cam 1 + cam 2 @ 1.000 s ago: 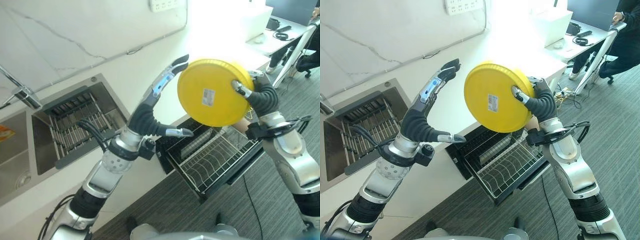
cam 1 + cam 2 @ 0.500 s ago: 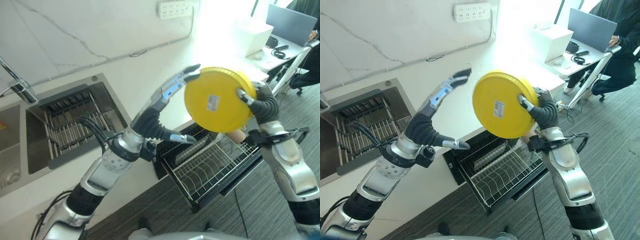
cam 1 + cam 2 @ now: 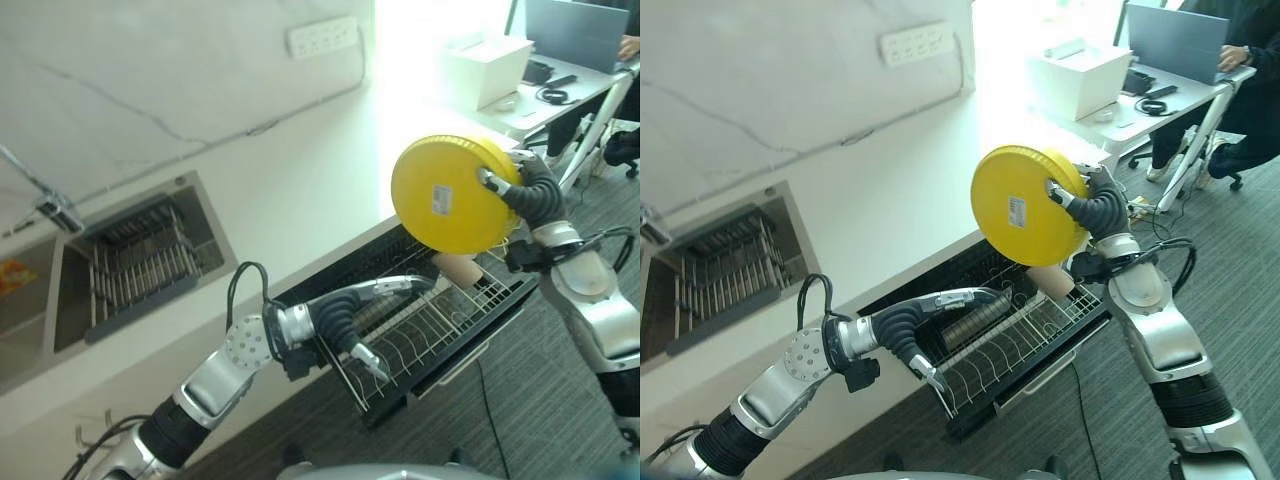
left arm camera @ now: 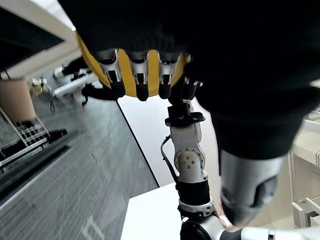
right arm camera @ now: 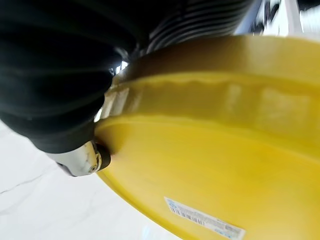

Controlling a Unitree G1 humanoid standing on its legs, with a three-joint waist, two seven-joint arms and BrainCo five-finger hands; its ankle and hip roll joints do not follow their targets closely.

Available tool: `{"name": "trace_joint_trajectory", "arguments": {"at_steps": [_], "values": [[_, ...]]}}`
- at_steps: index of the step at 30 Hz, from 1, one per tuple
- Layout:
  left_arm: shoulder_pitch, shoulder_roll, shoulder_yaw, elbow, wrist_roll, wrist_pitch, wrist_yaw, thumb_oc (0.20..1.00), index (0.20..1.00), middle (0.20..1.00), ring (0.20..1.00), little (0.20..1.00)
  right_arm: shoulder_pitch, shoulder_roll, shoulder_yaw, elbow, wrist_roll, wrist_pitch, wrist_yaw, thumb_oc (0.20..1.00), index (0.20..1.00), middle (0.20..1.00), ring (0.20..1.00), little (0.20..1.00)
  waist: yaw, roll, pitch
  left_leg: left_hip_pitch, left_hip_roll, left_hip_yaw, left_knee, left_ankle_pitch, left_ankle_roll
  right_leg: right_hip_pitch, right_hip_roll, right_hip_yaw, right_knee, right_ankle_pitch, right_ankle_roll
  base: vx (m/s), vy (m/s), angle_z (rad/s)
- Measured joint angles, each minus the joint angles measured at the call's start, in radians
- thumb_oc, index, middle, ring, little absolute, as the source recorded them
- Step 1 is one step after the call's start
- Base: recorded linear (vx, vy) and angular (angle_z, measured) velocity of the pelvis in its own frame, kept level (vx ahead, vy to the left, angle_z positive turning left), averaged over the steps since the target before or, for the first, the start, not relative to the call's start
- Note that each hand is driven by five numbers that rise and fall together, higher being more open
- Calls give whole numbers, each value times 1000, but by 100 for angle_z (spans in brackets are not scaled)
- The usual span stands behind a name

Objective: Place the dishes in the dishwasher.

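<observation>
My right hand point(image 3: 512, 186) is shut on the rim of a round yellow plate point(image 3: 448, 196), held upright on edge above the right end of the pulled-out dishwasher rack point(image 3: 430, 335). The plate's underside with a white sticker faces me, and it shows close up in the right wrist view as the plate point(image 5: 225, 165). My left hand point(image 3: 352, 312) reaches low over the front of the rack, open, fingers point(image 3: 965, 296) stretched toward the plate and thumb pointing down. A beige cup point(image 3: 455, 268) stands in the rack below the plate.
The white countertop point(image 3: 300, 190) runs above the dishwasher. A sink point(image 3: 140, 262) with a wire rack and a faucet point(image 3: 48, 205) lie at the left. A white box point(image 3: 488, 66) stands at the counter's far end; a desk with a laptop point(image 3: 1180, 40) and a seated person are beyond.
My left arm has dropped from beside the raised plate to low over the pulled-out rack. My right hand still holds the plate, shifted a good way sideways and slightly lower. The camera has moved.
</observation>
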Motion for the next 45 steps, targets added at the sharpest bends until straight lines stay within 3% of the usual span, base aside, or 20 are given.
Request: {"name": "trace_joint_trajectory", "arguments": {"at_steps": [2,3,7,11,17,22,27,29,32,38,45], "values": [[17,21,5,46,-1,59,-14,1000,1000,1000,1000,1000,2,0,9,25,-18,0,11,200,200,200,200,200,1,-11,-1,-1,-1,0,0,-2,-24,-1,-3,0,0,0,1,-16,4,1],[58,46,24,75,-1,99,-23,1000,1000,1000,1000,1000,3,0,11,22,-20,0,18,200,200,200,200,200,9,-25,4,-2,-5,1,0,-6,-23,-2,-8,0,-3,0,1,0,0,0],[202,91,74,116,1,165,-45,1000,1000,1000,1000,1000,6,1,7,23,-79,-4,34,200,200,200,200,200,20,-36,2,-4,-18,3,-1,-10,-24,-3,-22,-1,-5,0,4,-8,2,1],[248,100,85,149,1,180,-48,1000,1000,1000,1000,1000,25,-1,6,21,-127,-12,54,200,200,200,200,200,41,-37,2,-4,-21,2,-1,-11,-23,-1,-24,-2,-5,1,5,0,0,0],[409,77,203,271,-12,210,13,1000,1000,1000,1000,1000,142,-13,-48,-32,-234,-70,120,200,200,200,200,200,47,-42,2,-6,-26,-2,-1,-11,-22,0,-29,-6,-5,0,7,0,0,0],[534,-40,305,544,-39,183,99,1000,1000,1000,1000,1000,238,-24,-80,-82,-342,-101,173,200,200,200,200,200,62,-55,2,-13,-27,-4,-1,-11,-23,-3,-31,-10,-5,-2,10,-15,-21,3],[582,-193,390,891,-28,85,194,1000,1000,1000,1000,1000,266,-21,-82,-80,-394,-126,238,200,200,200,200,200,89,-80,2,-29,-31,-17,-1,-14,-21,-1,-35,-28,-6,-10,14,14,-21,11],[593,-220,404,949,-24,46,227,1000,1000,1000,1000,1000,275,-21,-85,-79,-423,-144,263,200,200,200,200,200,91,-88,1,-41,-33,-32,-1,-13,-21,-2,-36,-35,-6,-10,14,47,-4,15],[579,-299,523,1118,-3,1,281,1000,1000,1000,1000,1000,282,-21,-109,-74,-474,-171,294,200,200,200,200,200,92,-98,-2,-39,-37,-36,0,-13,-21,2,-38,-38,-6,-13,17,73,2,5],[508,-304,546,1231,9,-25,342,1000,1000,1000,1000,1000,256,-40,-77,-25,-601,-274,294,200,200,200,200,200,101,-103,12,-70,-45,-61,57,-22,-26,-6,-48,-41,12,-24,29,-57,-11,4],[404,-273,547,1219,-1,-15,364,1000,1000,1000,1000,1000,175,-139,-26,19,-727,-313,293,200,200,200,200,200,115,-86,134,-176,-44,-102,179,-75,-13,-83,-78,-39,133,-68,15,-43,5,8]]}}
